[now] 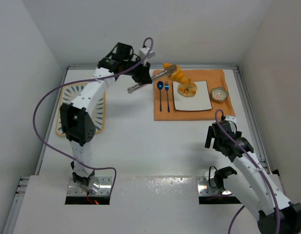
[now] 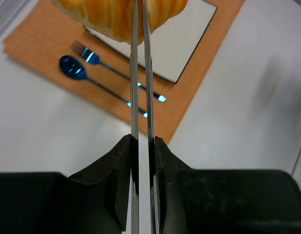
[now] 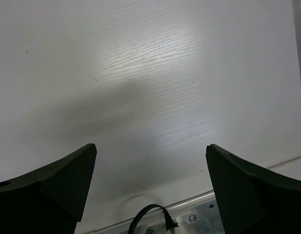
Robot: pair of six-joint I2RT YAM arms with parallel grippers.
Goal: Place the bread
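We see the left gripper (image 2: 141,146) clamped on tongs (image 2: 140,73) pinching bread (image 1: 178,75) at 11 o'clock of the plate (image 1: 201,100). The right gripper (image 3: 150,148) stands wide.

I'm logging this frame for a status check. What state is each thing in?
left gripper: shut on the tongs.
tongs: squeezed shut on the bread.
bread: held over the white plate.
white plate: flat on the orange placemat.
blue spoon and blue fork: lying side by side.
small bowl: upright beside the plate.
right gripper: open, empty.
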